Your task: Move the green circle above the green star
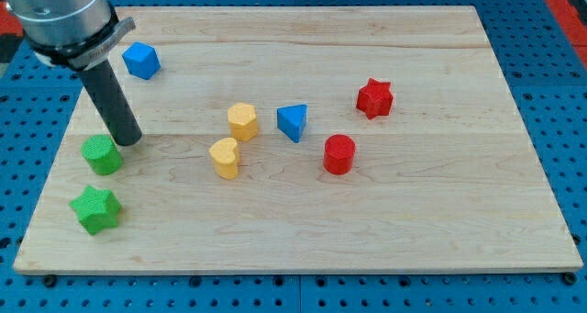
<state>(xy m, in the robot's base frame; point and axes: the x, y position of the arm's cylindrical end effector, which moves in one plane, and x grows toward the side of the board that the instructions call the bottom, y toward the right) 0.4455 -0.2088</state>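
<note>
The green circle (101,154) lies near the board's left edge. The green star (95,209) lies just below it, toward the view's bottom, a small gap between them. My tip (128,139) rests on the board just right of and slightly above the green circle, at its upper right edge, touching or nearly touching it. The dark rod rises from there to the view's top left.
A blue block (141,61) lies at the upper left. A yellow hexagon-like block (242,120) and a yellow heart (224,157) sit mid-board, with a blue triangle (293,122) beside them. A red cylinder (338,154) and a red star (374,97) lie right of centre.
</note>
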